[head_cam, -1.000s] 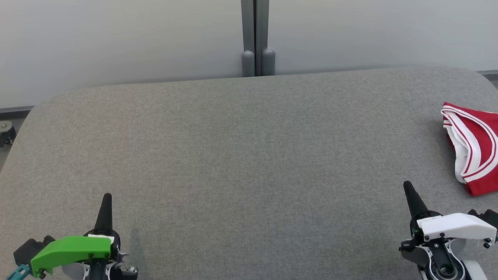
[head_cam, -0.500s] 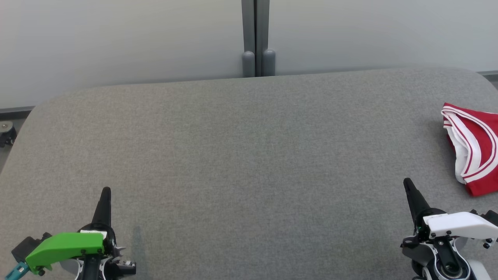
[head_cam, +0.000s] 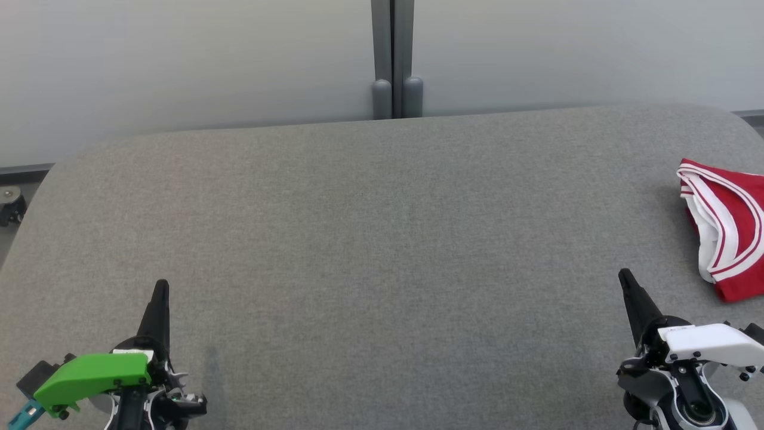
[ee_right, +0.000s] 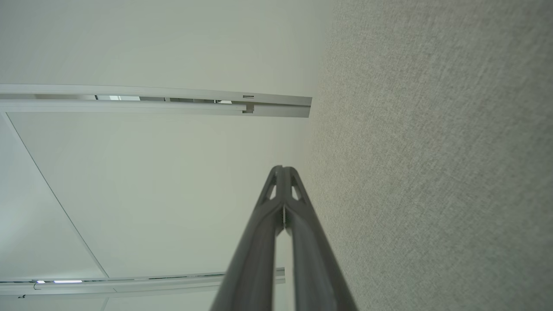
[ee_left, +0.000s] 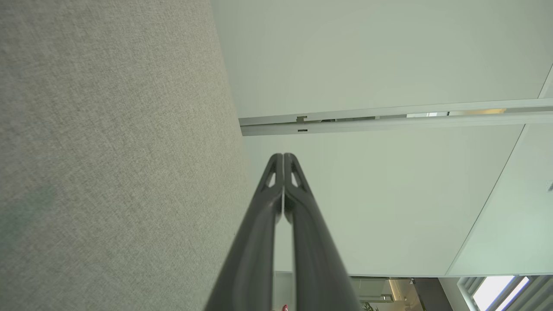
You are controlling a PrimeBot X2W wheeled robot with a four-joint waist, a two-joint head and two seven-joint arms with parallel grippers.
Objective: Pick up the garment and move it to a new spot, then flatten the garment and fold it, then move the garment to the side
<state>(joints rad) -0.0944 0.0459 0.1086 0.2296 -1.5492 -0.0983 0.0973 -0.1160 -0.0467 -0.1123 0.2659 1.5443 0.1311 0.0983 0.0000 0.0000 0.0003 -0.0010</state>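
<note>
A grey table (head_cam: 382, 239) is abutting pale panels (head_cam: 179, 60), the garment (head_cam: 725, 227) lying, perhaps folded, at its right edge. Left gripper (head_cam: 160, 286) and right gripper (head_cam: 624, 275) are hovering closed, empty.

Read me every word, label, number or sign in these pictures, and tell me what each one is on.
None can be read.
The red garment with white stripes shows trim but no lettering.
The grey fabric table is plain.
The green plastic cover and the white plastic cover on the wrists carry no visible label.
</note>
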